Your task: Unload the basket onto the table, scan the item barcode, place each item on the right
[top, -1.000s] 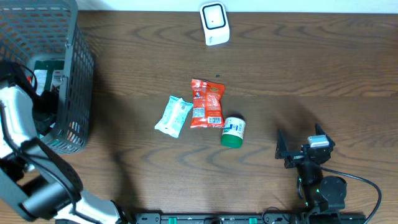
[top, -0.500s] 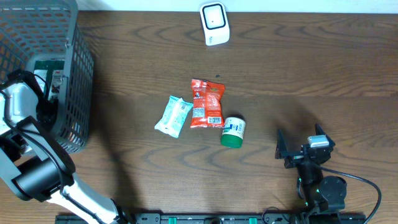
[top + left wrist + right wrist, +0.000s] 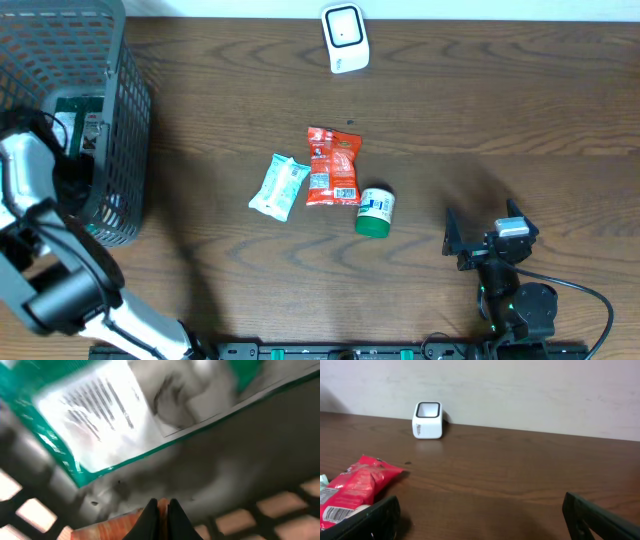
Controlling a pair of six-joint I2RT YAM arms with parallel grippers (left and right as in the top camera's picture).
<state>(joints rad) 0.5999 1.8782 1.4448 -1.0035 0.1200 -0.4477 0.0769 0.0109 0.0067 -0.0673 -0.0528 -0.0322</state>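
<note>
My left arm reaches down into the grey mesh basket at the table's left edge. In the left wrist view my left gripper is shut at the basket floor, pinching the thin edge of an orange packet. Just beyond it lies a green-and-white package with printed lines, blurred. The white scanner stands at the far middle, also seen as the scanner in the right wrist view. My right gripper rests open at the near right, nothing between its fingers.
On the table's middle lie a teal-and-white packet, a red snack packet and a green-lidded tub on its side. The basket's mesh walls close round my left arm. A pale wall runs behind the scanner.
My left gripper has closed from wide open to shut inside the basket, and the left arm has shifted slightly there. The right arm and the table items have not moved.
</note>
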